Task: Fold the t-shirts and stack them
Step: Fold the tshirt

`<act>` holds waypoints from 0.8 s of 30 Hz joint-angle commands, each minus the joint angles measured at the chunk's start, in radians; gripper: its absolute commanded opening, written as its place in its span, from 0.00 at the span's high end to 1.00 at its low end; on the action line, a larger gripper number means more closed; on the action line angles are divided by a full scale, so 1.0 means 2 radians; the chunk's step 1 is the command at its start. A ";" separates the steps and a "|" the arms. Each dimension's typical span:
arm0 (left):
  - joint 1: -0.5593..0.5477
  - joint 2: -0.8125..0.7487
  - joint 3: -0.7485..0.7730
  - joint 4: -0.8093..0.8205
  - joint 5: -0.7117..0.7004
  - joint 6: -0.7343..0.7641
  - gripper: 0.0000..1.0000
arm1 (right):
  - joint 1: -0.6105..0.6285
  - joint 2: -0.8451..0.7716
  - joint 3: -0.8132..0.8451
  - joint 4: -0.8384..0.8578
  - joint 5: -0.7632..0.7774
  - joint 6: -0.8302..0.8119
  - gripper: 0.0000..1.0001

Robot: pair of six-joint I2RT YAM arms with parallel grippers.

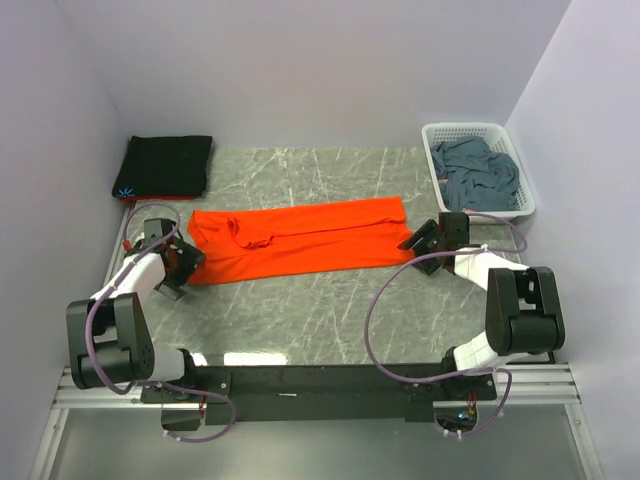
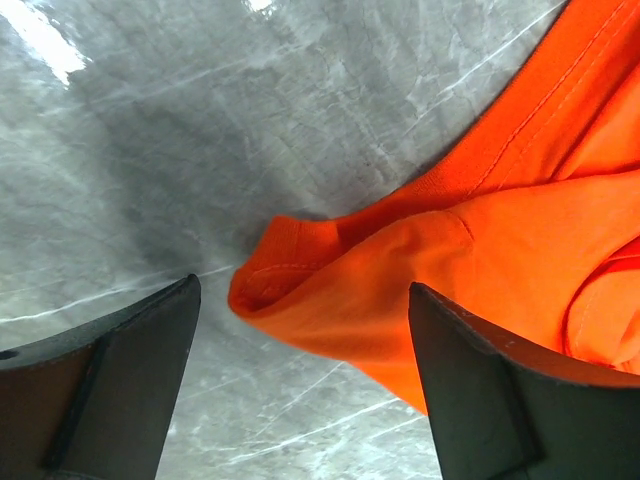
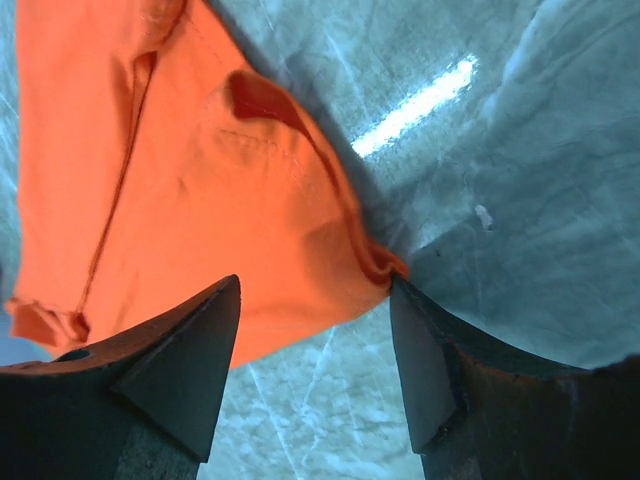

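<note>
Top external: orange t-shirt (image 1: 300, 240) flat mid-counter, long axis running left edge to right edge. Left end effector (image 1: 178, 265) at shirt's left end, right end effector (image 1: 425, 243) at right end. Both released, jaws astride cloth corners, nothing gripped yet. Equally near.

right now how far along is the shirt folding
Done: the black shirt lies folded at the far left corner. In hand: the orange shirt is spread mid-table and looks partly folded lengthwise. The left gripper and right gripper are open at its two ends, a corner between each one's fingers. Left: finishing and stacking it, then the grey shirt, crumpled in the basket.
</note>
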 commanded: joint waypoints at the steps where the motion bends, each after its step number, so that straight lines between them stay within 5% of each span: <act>1: 0.004 0.006 -0.003 0.026 0.015 -0.014 0.11 | -0.003 0.023 -0.009 0.041 -0.004 0.024 0.32; 9: 0.008 0.010 -0.016 0.030 0.011 -0.025 0.26 | -0.002 0.020 -0.009 0.035 0.008 0.024 0.40; 19: 0.034 -0.010 -0.035 0.005 -0.010 -0.023 0.91 | -0.023 0.022 0.006 -0.009 0.028 0.001 0.92; 24: 0.054 -0.015 -0.028 -0.028 -0.023 -0.014 0.97 | -0.033 -0.009 -0.004 -0.042 0.032 -0.018 1.00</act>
